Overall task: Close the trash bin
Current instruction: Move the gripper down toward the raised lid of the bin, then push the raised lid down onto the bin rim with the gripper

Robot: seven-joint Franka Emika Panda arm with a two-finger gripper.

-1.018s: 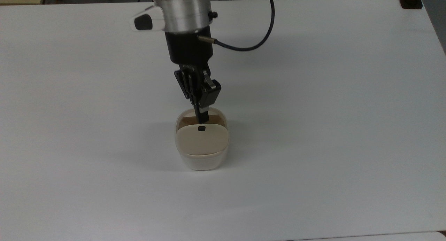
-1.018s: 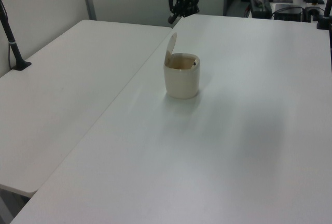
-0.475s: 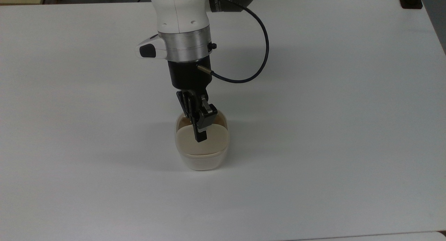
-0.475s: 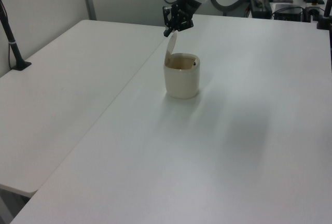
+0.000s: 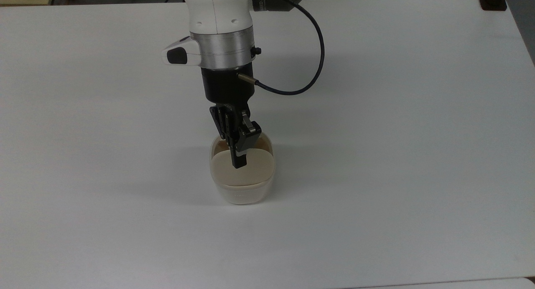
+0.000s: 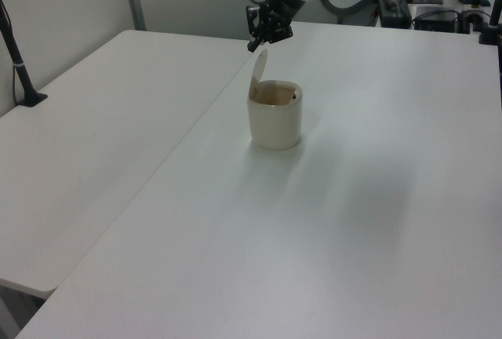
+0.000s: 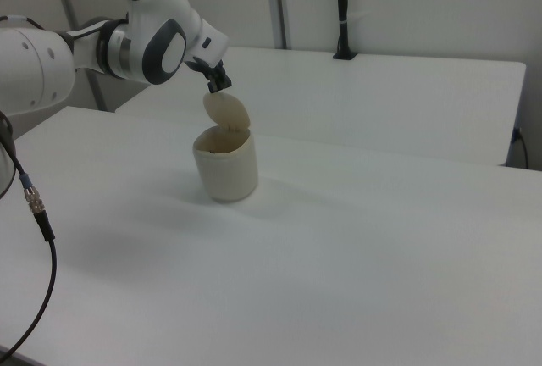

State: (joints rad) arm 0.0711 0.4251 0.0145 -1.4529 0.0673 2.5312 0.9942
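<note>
Standing upright on its hinge, the lid (image 6: 258,67) leaves the bin (image 6: 275,114) wide open, its mouth and pale inner wall showing in the left view. The bin sits on the white table (image 5: 376,155), well in from every edge, with nothing else near it.

The gripper (image 6: 253,44) hangs just above the lid's raised free edge. In the right view it (image 7: 217,86) sits at the lid's top rim, touching it or a hair above; which one I cannot tell. In the top view the fingertips (image 5: 239,163) point down over the beige lid (image 5: 243,170), and the fingers look pressed together with no gap between them and nothing held.

That placement makes sense for a push, not a grasp. Judging from the task, closed fingers make one stiff prod, and the top edge, farthest from the hinge, gives the most leverage for tipping the lid over the mouth. The arm (image 5: 219,26) comes in over the mouth, from the side of the opening, so a backward and downward sweep should swing it shut. The light bin could slide or tip if the push runs too flat.
</note>
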